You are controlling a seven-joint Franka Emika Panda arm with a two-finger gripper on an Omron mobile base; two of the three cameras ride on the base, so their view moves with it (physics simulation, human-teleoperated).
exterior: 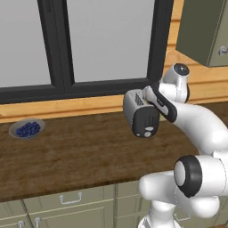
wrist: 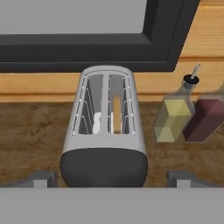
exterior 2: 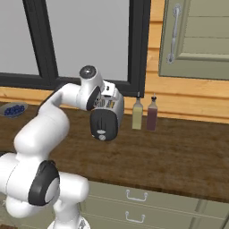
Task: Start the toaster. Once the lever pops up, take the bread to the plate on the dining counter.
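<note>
1. While the claw [wrist: 112, 179] hangs released above the boxy silver-white toaster [wrist: 104, 131], the flat tan-brown bread [wrist: 117, 114] stands in its right slot;
2. Judged light, stiff, crumbly; pinch its top edge gently.

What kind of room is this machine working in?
Most likely a kitchen: a toaster stands on a wooden counter, two bottles sit beside it, and cabinets with drawers run underneath.

White glossy rounded arm [exterior: 200, 124] links, dark grey joint bands, round caps.
</note>
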